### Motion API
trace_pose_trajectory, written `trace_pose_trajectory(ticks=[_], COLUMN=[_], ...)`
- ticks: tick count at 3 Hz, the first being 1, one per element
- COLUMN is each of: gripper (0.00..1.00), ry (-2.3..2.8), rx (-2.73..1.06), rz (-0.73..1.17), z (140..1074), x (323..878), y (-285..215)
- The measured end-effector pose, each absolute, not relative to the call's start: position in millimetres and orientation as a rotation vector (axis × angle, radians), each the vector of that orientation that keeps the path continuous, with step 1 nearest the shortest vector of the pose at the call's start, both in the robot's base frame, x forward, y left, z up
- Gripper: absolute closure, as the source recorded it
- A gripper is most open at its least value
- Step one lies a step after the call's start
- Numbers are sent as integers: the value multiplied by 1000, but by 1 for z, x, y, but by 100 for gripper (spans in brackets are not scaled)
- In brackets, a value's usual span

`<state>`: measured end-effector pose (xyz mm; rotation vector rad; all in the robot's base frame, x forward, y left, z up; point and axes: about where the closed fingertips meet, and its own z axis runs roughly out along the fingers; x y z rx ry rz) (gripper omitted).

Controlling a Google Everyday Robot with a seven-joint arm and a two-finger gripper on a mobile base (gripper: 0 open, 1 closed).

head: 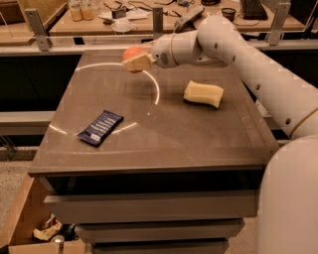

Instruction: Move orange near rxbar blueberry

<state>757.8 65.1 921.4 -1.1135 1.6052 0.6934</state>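
The orange is at the far middle of the brown table, held between the pale fingers of my gripper. The gripper reaches in from the right and is shut on the fruit; one finger covers its front lower half. I cannot tell whether the orange rests on the table or hangs just above it. The rxbar blueberry, a flat navy wrapper with white lettering, lies near the front left of the table, well apart from the orange.
A pale yellow sponge lies on the right part of the table. A cluttered bench with bottles stands behind the table. A cardboard box sits on the floor at the lower left.
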Motion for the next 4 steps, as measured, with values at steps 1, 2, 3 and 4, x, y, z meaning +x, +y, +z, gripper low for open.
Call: trace_pose_trajectory(ticks=[1, 2, 3, 4], gripper=[100, 100, 100, 100], ry=[1606, 1591, 1542, 1528], rx=[-1120, -1138, -1193, -1195], rz=[697, 701, 727, 761], z=[917, 922, 944, 944], x=[758, 752, 715, 681], y=[70, 73, 87, 104])
